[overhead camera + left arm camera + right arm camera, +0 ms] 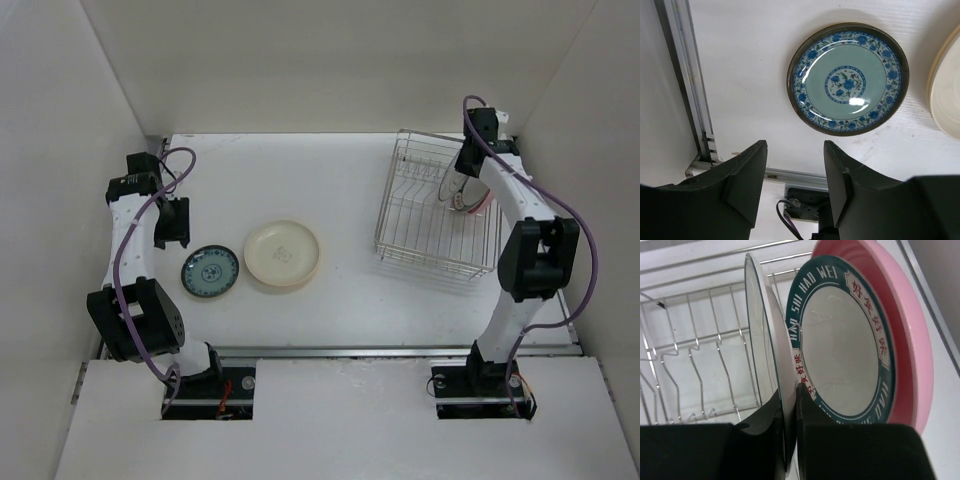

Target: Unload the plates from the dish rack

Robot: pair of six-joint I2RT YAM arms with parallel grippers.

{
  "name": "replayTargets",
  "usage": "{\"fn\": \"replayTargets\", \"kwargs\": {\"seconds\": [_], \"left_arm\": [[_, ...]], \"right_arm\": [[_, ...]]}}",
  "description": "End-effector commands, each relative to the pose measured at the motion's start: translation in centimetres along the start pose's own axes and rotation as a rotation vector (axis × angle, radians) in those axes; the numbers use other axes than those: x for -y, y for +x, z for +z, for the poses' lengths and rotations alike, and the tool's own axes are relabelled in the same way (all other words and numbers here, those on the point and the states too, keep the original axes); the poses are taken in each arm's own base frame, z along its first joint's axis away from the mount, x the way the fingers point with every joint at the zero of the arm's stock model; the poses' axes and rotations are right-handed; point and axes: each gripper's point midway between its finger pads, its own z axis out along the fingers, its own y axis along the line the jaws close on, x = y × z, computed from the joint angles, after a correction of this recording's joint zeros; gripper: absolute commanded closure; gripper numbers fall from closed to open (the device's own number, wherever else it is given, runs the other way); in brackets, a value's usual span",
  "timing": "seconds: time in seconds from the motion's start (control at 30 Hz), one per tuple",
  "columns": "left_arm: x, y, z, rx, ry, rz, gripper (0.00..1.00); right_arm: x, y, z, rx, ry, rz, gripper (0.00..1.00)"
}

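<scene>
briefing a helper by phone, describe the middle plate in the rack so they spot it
Find the wire dish rack at the table's far right; three plates stand in it. The middle plate sits between a pale plate and a pink plate. Only it has a dark teal rim with white lettering and red characters.

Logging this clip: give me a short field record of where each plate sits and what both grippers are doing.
flat on table: small teal round plate with blue floral pattern; cream-yellow round plate
upright in silver wire dish rack: plain white plate; white plate with dark teal lettered rim; pink plate
left gripper: open, holding nothing
right gripper: shut on the plain white plate's rim, as far as the wrist view shows
plates not yet unloaded: three
</scene>
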Motion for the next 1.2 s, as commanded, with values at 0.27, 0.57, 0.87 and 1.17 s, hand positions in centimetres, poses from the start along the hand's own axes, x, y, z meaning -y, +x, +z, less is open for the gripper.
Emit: {"fn": "replayTargets", "kwargs": {"seconds": [0.27, 0.57, 0.87, 1.17], "left_arm": [[6.0, 1.3, -3.6, 0.017, 0.196, 0.191, 0.32], [12.6, 0.4, -9.5, 0.136, 0.553, 0.308, 0.10], [15.8, -0.8, -9.6, 0.193, 0.674, 0.328, 0.06], [16.3, 0.5, -5.3, 0.084, 0.578, 0.361, 0.09]], "right_arm": [[2.0, -9.0, -13.9, 0.352, 0.027, 0.046, 1.00], [-14.6, -2.3, -24.6, 0.385, -0.907, -0.164, 1.00], [-26.2, 13.1, -34.9, 0.089, -1.761, -0.428, 1.00], [-30.1, 17.8, -37.8, -0.051, -1.941, -0.487, 1.00]]}}
